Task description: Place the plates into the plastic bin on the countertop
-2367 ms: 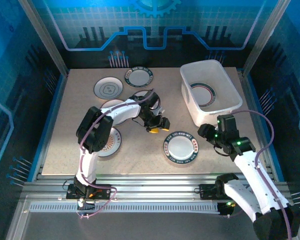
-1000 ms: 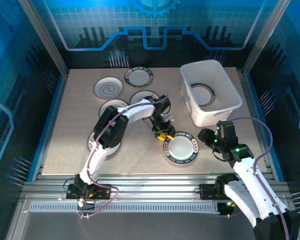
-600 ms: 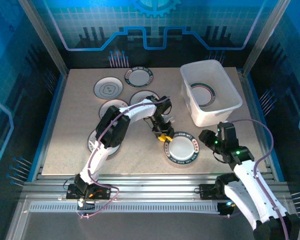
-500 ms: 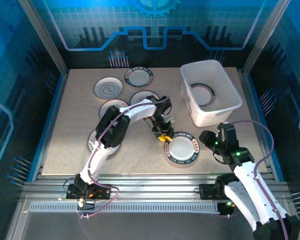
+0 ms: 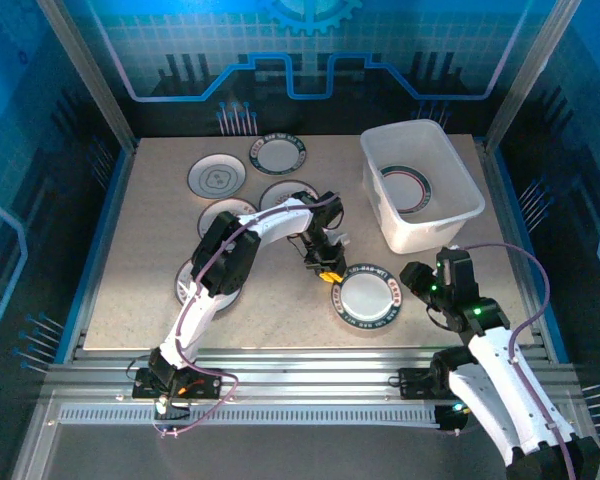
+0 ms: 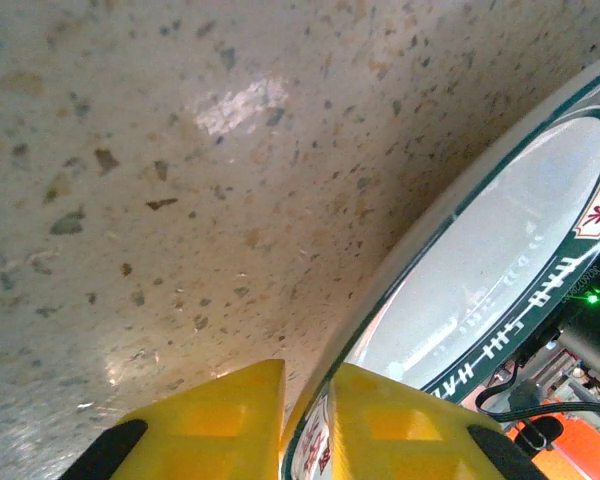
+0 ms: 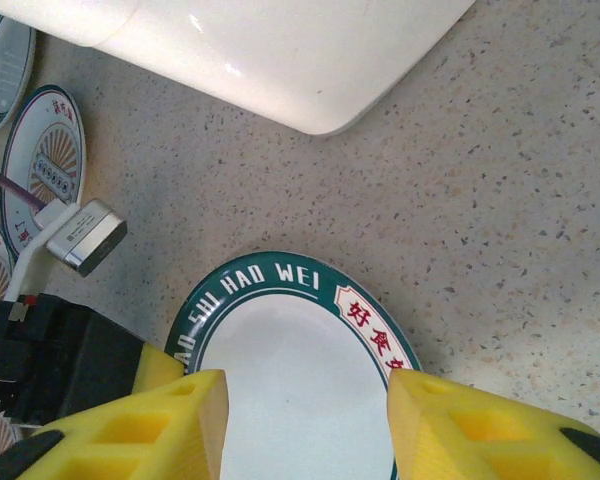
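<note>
A green-rimmed plate (image 5: 368,297) lies at the front middle of the countertop (image 5: 150,250). My left gripper (image 5: 330,272) is shut on its left rim. In the left wrist view the yellow fingers (image 6: 220,415) pinch the plate's edge (image 6: 480,270). My right gripper (image 5: 412,281) hovers just right of the plate, open. In the right wrist view the plate (image 7: 295,365) sits between its spread fingertips (image 7: 305,425), and the left gripper's yellow finger (image 7: 160,364) shows on the plate's far rim. The plastic bin (image 5: 448,160) stands at the back right with one plate (image 5: 408,188) inside.
More plates lie at the back left: a grey-motif one (image 5: 216,178), a green-rimmed one (image 5: 280,154), and sunburst ones (image 5: 280,193) (image 5: 223,214) partly under the left arm. Another plate (image 5: 205,285) sits under that arm's elbow. The bin's corner (image 7: 240,50) is close beyond the right gripper.
My left gripper has closed onto the plate's rim and the plate has slid slightly right. The right gripper has narrowed a little and drifted slightly right and nearer.
</note>
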Robot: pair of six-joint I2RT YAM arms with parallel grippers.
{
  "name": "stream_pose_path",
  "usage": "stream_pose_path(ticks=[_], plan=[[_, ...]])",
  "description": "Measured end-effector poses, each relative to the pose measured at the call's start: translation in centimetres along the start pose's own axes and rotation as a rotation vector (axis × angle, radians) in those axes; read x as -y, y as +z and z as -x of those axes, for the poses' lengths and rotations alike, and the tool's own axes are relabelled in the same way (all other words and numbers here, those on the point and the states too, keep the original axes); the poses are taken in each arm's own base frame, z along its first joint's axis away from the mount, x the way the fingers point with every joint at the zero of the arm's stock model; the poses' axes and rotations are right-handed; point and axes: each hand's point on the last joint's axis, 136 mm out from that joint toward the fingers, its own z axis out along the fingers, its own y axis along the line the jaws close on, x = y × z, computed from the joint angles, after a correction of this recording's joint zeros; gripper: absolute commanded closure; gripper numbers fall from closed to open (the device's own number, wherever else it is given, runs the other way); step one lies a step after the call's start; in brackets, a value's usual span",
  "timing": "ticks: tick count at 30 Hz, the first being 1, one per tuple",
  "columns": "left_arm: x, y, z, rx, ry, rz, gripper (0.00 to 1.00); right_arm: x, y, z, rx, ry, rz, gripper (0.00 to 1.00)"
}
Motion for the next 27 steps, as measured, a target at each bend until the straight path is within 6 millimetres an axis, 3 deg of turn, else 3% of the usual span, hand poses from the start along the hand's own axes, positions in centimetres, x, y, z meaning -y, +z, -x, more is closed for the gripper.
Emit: stream_pose_path(ticks=[11,27], plan=[[0.3,0.0,-0.5,0.025,0.031,-0.023,0.94,0.5,-0.4,0.3,0.033,0.000,-0.015,0.54],[0.5,-2.7,-1.8,0.144,0.066,0.002,1.00,0.7,-1.4,0.7,0.053,-0.009,-0.032,0.54]])
